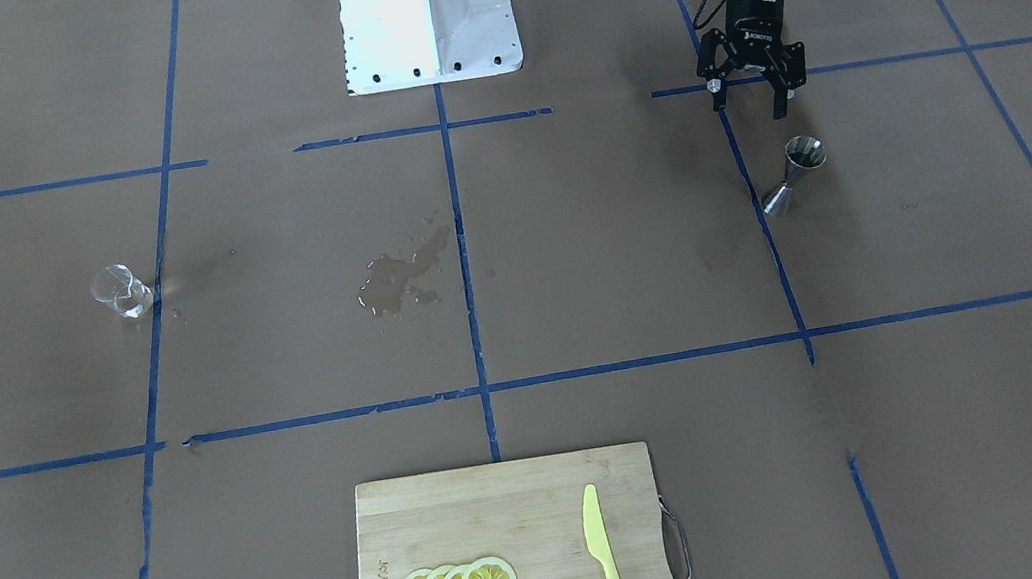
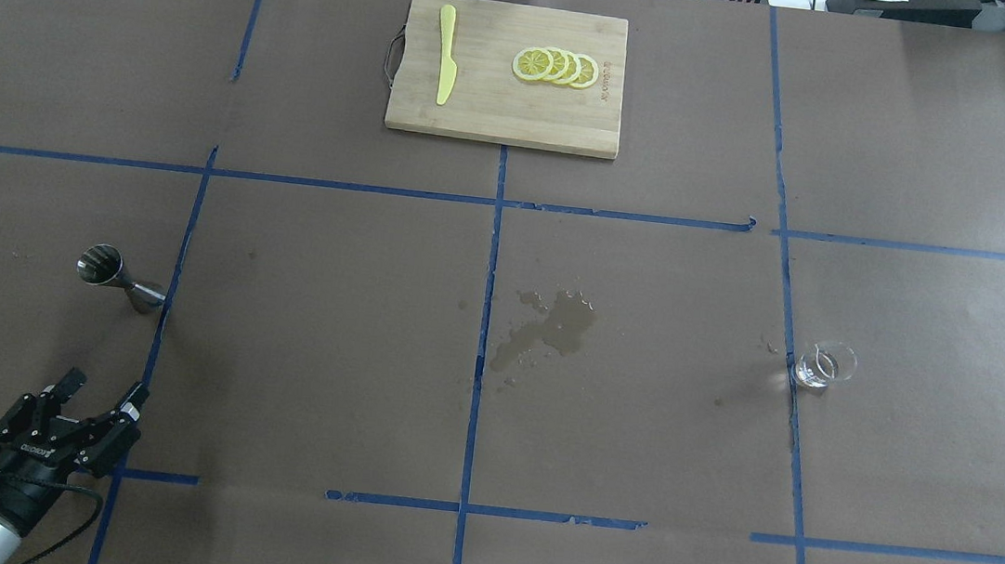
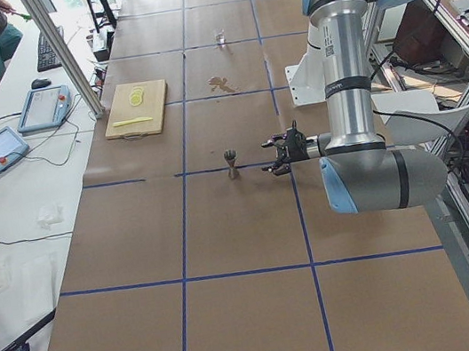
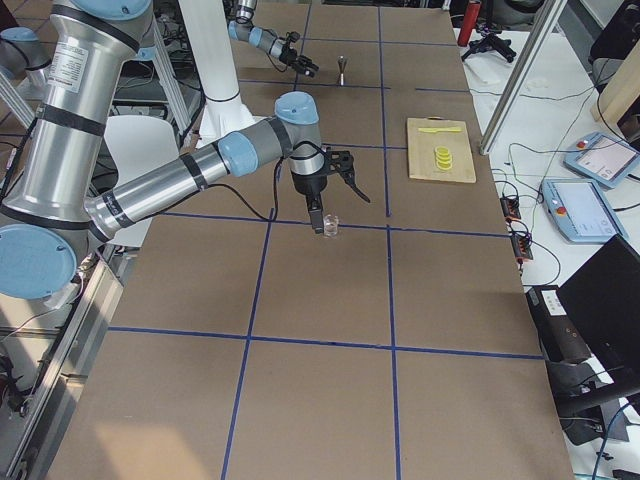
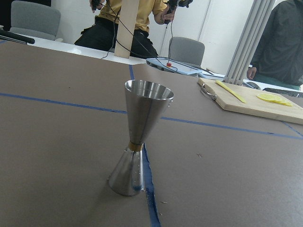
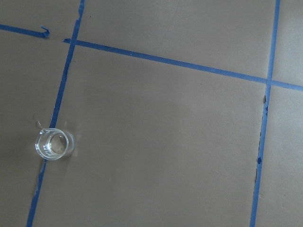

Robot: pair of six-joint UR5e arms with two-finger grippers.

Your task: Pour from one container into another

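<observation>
The left gripper [image 1: 750, 105] hangs wide open and empty, near the upright steel jigger [image 1: 794, 176] on the worktop [image 1: 578, 301]. The glass cup [image 1: 121, 290] stands well apart, near the right gripper [image 4: 338, 200]; that gripper is wide open.

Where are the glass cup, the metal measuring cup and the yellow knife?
glass cup [image 2: 823, 365], overhead view, its middle.
metal measuring cup [image 5: 144, 113], left wrist view, upper cone.
yellow knife [image 2: 445, 56], overhead view, its middle.
</observation>
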